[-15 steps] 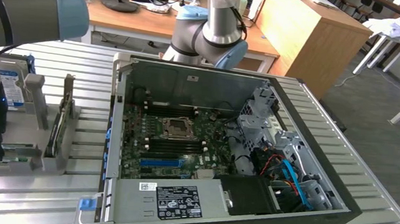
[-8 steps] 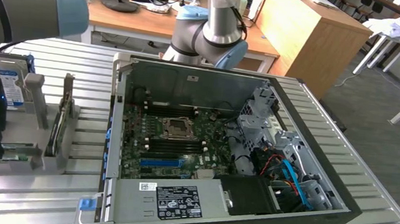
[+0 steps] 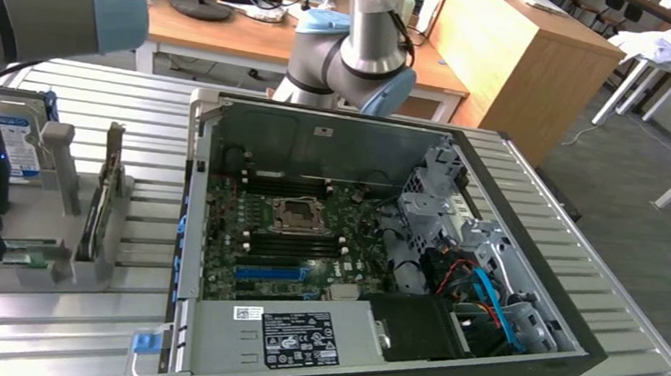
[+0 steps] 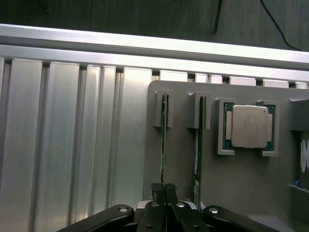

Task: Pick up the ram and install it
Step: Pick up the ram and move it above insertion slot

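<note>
From the wrist camera I see the gripper [image 4: 164, 189] with its fingers pressed together on the near end of the ram [image 4: 164, 140]. The ram stands on edge in the outermost slot of the grey holder [image 4: 183, 164], and its far end sits in a small grey bracket [image 4: 163, 108]. A second stick [image 4: 198, 145] stands just beside it in the next slot, parallel and close enough to crowd the fingers on that side. Past that stick a square silver chip [image 4: 248, 126] lies flat in its own pocket of the holder, and beyond the chip is the edge of the hard drive [image 4: 303, 154]. On the holder's other side there is bare ribbed metal table [image 4: 72, 145].

In the exterior view the holder sits at the exterior view's left, with the open computer case [image 3: 315, 141] well apart from it towards the right, its green board [image 3: 294, 239] facing up. The arm [image 3: 360, 53] rises behind the case, and a wooden desk [image 3: 517, 58] stands farther back.
</note>
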